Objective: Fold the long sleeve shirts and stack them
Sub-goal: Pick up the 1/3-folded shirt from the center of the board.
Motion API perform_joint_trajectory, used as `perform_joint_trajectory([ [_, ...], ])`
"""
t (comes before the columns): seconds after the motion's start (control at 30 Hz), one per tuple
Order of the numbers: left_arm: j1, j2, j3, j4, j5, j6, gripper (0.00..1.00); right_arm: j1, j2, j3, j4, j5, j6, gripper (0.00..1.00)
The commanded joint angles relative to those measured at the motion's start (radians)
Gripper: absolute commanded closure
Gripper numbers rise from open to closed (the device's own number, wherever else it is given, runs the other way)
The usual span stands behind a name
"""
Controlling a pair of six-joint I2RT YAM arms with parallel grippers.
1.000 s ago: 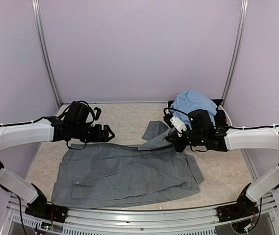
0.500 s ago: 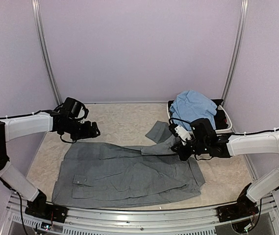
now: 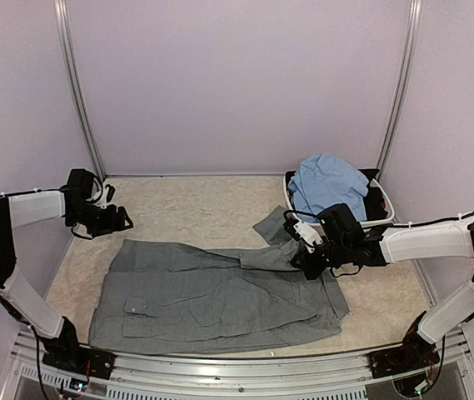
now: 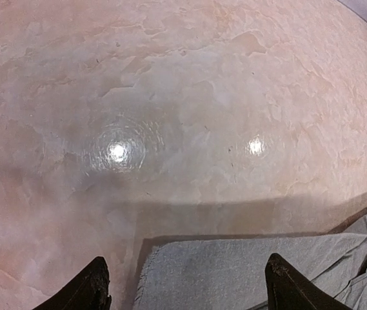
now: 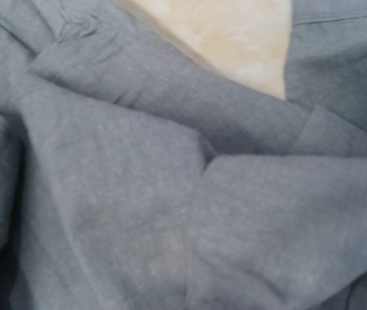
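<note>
The grey shirt is spread left of the basin; the blue shirt is heaped in it; the left gripper is held wide, far left; of the right gripper the opening cannot be told.

Pale lilac walls closed the space on three sides, plain and evenly lit. A slim metal post rose in the corner beyond the left pincer, on its outer side. A second post stood in the far corner past the right pincer. The table under both was cream, mottled like marble. Ahead of the left pincer, in its wrist view, the glossy top threw back two round spots of light, with a soft shadow band nearer the fingertips. A ribbed aluminium rail ran along the near edge, well back from both pincers.
</note>
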Motion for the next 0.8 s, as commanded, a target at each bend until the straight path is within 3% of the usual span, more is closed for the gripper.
perform_joint_trajectory([
  [0.0,0.1,0.062,0.031,-0.045,0.218,0.181,0.26,0.007,0.01,0.014,-0.007,-0.051,0.014,1.0],
  [0.3,0.196,0.115,0.013,-0.012,0.276,0.295,0.33,0.003,0.016,0.015,-0.014,-0.078,0.009,1.0],
  [0.77,0.194,0.226,0.036,-0.02,0.381,0.309,0.36,-0.013,-0.039,-0.081,0.01,-0.098,0.074,1.0],
])
